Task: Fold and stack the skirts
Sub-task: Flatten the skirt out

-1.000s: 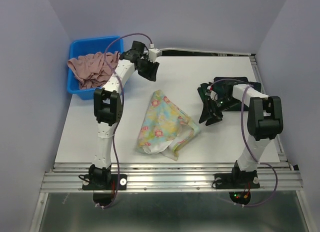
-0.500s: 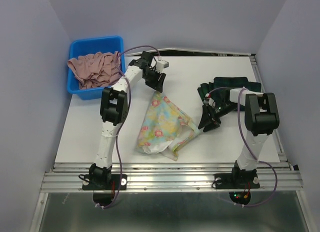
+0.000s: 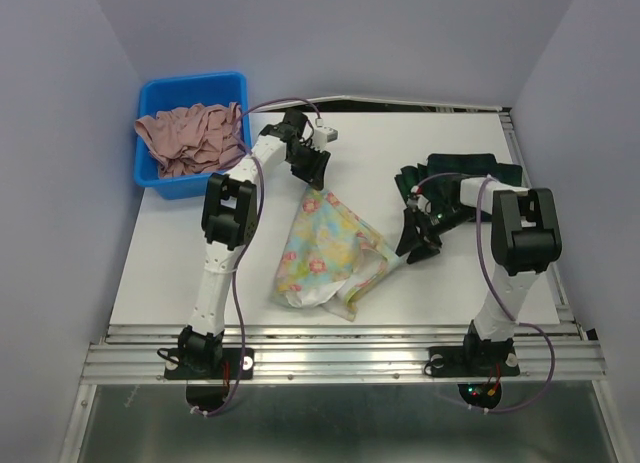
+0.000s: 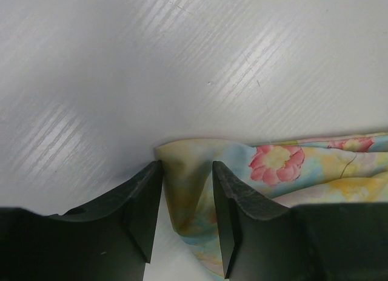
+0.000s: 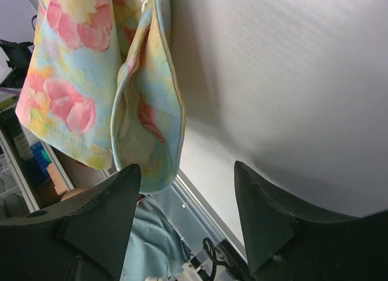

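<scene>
Floral skirt (image 3: 325,243) on white table (image 3: 180,263); left gripper (image 4: 187,172) parted astride corner; right gripper (image 5: 185,172) gaping.

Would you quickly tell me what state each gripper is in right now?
Left gripper: open, jaws astride a corner of the floral skirt, not clamped.
Right gripper: open, holding nothing.

pale yellow floral skirt (image 3: 330,251), blue bin (image 3: 195,80)
</scene>
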You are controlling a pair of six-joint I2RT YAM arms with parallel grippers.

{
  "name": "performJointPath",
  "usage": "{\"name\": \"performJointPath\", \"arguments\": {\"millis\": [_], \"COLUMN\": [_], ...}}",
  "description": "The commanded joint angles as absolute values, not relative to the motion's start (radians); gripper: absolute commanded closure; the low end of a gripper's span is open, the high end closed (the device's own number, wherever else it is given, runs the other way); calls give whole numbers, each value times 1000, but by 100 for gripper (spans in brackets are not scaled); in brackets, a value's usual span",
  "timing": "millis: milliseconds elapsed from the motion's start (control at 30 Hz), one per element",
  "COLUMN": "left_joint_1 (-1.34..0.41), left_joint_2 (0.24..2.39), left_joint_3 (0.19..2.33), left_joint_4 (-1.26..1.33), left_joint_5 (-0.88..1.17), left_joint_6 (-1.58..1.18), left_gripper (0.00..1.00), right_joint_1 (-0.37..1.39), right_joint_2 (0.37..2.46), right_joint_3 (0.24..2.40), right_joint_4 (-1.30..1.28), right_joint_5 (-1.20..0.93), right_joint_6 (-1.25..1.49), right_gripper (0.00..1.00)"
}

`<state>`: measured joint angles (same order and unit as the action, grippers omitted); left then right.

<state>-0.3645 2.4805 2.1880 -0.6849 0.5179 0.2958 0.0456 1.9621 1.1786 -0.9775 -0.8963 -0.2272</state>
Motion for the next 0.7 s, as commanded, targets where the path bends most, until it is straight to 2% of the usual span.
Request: {"name": "performJointPath", "arguments": {"millis": [0,267,533,667], "left_joint_1": [-364,-364,-364,-364], "left_joint_2": [2433,2428,2431,2431], "left_joint_3": [2148,2138,2140,2138], "left_joint_4": [-696,-683,-693,-699], "left_joint_5": [508,503,525,538], "left_joint_6": [298,293,305,313], "left_gripper": [51,54,55,58], "right_joint_1": [6,-31,67,103], "right_joint_2": [1861,1842,1871,1896], "right_joint_3": [1172,1210,1118,1095], "right_joint_4": [-983,-959,-916,-876], "right_joint_5": [-885,-1038,-1022,-985], "right_joint_6": [-198,-144,-153,-141], "right_gripper": [31,25,23,27]}}
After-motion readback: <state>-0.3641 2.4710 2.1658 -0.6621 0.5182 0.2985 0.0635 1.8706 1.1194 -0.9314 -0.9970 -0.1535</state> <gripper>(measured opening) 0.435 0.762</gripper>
